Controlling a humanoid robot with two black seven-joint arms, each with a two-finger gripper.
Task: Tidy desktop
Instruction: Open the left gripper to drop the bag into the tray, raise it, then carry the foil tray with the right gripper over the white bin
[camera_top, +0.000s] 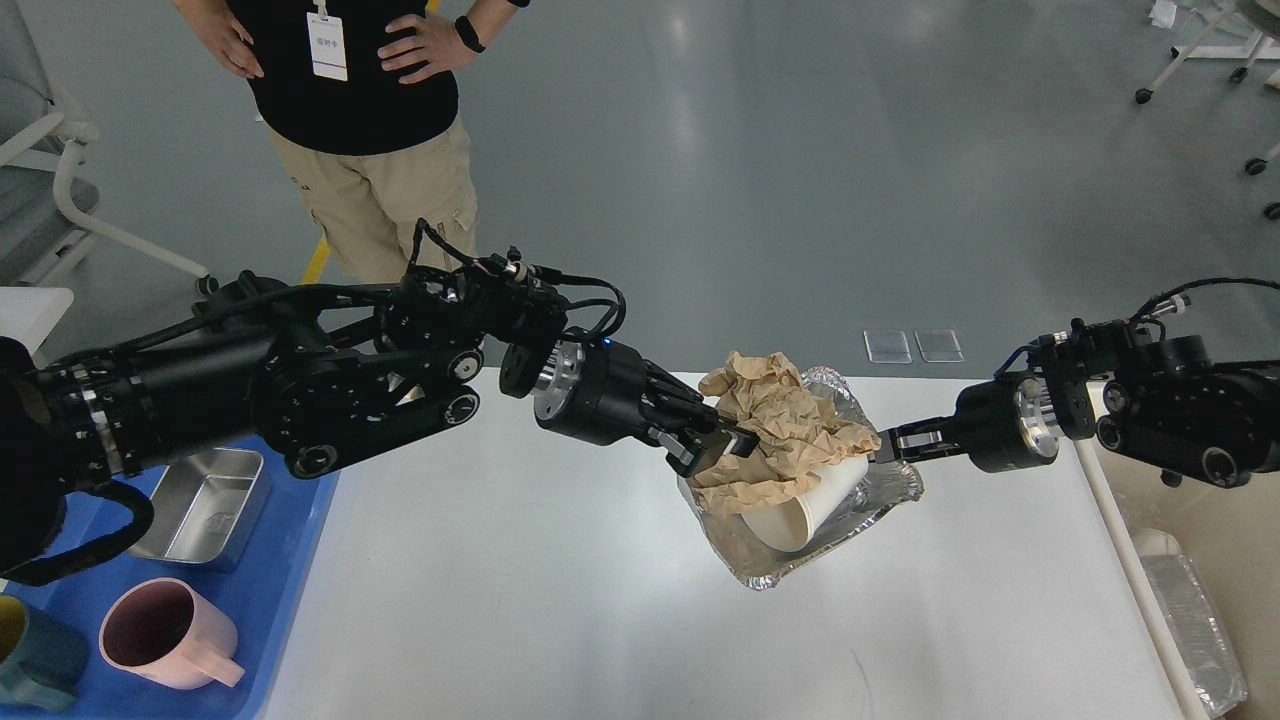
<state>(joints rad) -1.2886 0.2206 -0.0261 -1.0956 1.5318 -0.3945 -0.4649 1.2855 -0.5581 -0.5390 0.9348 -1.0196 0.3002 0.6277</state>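
The white desktop (560, 600) fills the lower middle of the head view. A silver foil tray (800, 560) hangs tilted above it, holding crumpled brown paper (790, 425) and a white paper cup (810, 505) lying on its side. My left gripper (715, 447) comes in from the left and is shut on the tray's left rim by the paper. My right gripper (885, 447) comes in from the right and is shut on the tray's right rim.
A blue plastic tray (270, 590) at the left holds a steel box (205, 505), a pink mug (165, 635) and a dark teal cup (35, 665). A cream bin (1200, 560) at the right holds a foil tray (1195, 625). A person (365, 120) stands behind the table.
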